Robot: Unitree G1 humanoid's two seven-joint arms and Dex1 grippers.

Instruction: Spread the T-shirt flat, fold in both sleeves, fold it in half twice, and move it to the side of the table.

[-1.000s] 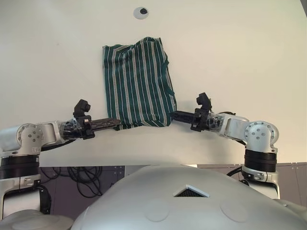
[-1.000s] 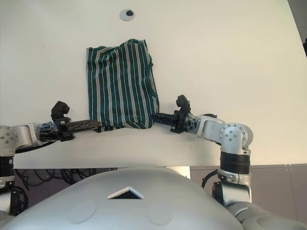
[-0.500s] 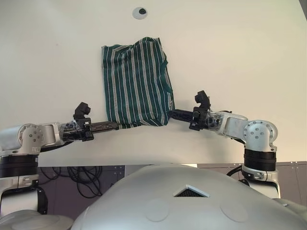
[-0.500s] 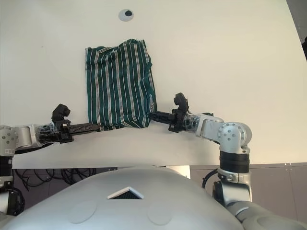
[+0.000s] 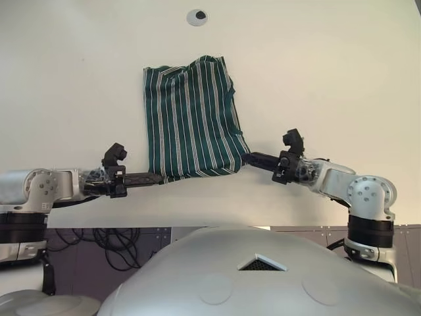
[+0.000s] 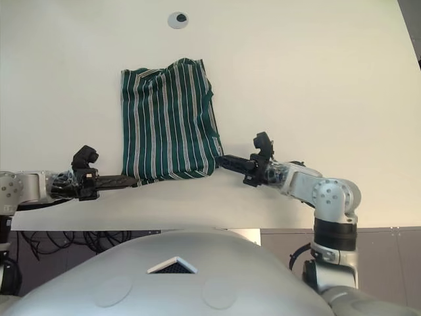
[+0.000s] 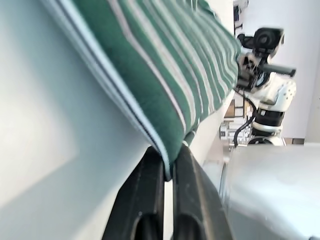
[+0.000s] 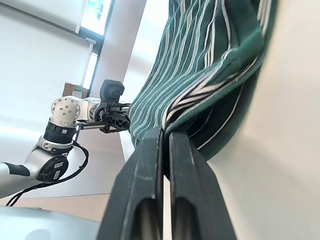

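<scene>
Lying between left fingers [image 5: 148, 176] and right fingers [image 5: 260, 158], T-shirt [image 5: 191, 118], corners seemingly pinched.

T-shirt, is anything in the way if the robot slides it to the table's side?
Nothing visible. The left gripper and right gripper pinch near corners of the T-shirt; a small round disc lies beyond its far edge.

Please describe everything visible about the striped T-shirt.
The T-shirt is dark green cloth with thin white stripes, folded into a rough rectangle. It lies on the white table, far edge rumpled. The left gripper pinches its near left corner, the right gripper its near right corner.
</scene>
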